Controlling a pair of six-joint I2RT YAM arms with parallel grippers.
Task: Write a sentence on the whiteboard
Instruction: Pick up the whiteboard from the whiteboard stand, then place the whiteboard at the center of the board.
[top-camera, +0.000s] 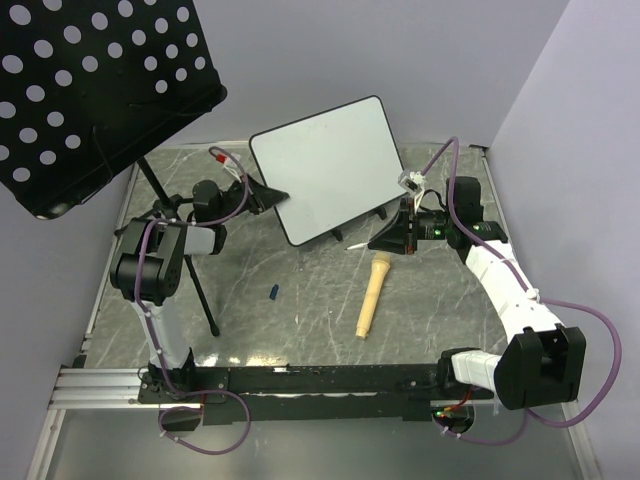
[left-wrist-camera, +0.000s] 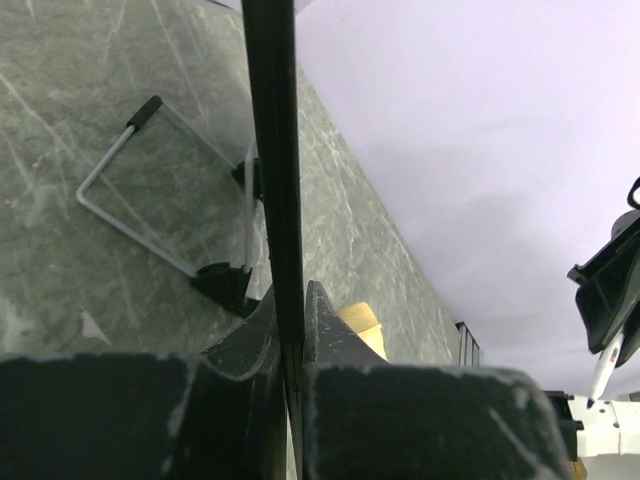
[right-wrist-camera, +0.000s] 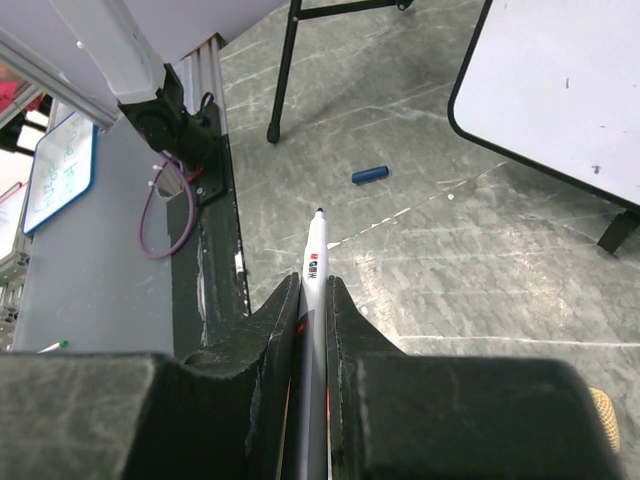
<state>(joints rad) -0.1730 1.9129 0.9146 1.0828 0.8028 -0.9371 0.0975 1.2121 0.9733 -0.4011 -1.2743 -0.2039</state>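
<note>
The whiteboard (top-camera: 330, 165) stands tilted on its small black feet at the middle back. Its face is blank apart from tiny specks, and no blue sentence shows. My left gripper (top-camera: 268, 194) is shut on the board's left black rim, seen edge-on in the left wrist view (left-wrist-camera: 275, 150) between the jaws of that gripper (left-wrist-camera: 290, 295). My right gripper (top-camera: 378, 243) sits just below the board's lower right corner, shut on a white marker (right-wrist-camera: 315, 255) with its dark tip bare. The tip is off the board (right-wrist-camera: 560, 90).
A blue marker cap (top-camera: 272, 291) lies on the grey table, also in the right wrist view (right-wrist-camera: 369, 174). A tan wooden-handled tool (top-camera: 372, 295) lies in front of the board. A black perforated panel (top-camera: 90, 80) on a thin-legged stand (top-camera: 195, 280) overhangs the back left. A black rail (top-camera: 300, 380) runs along the near edge.
</note>
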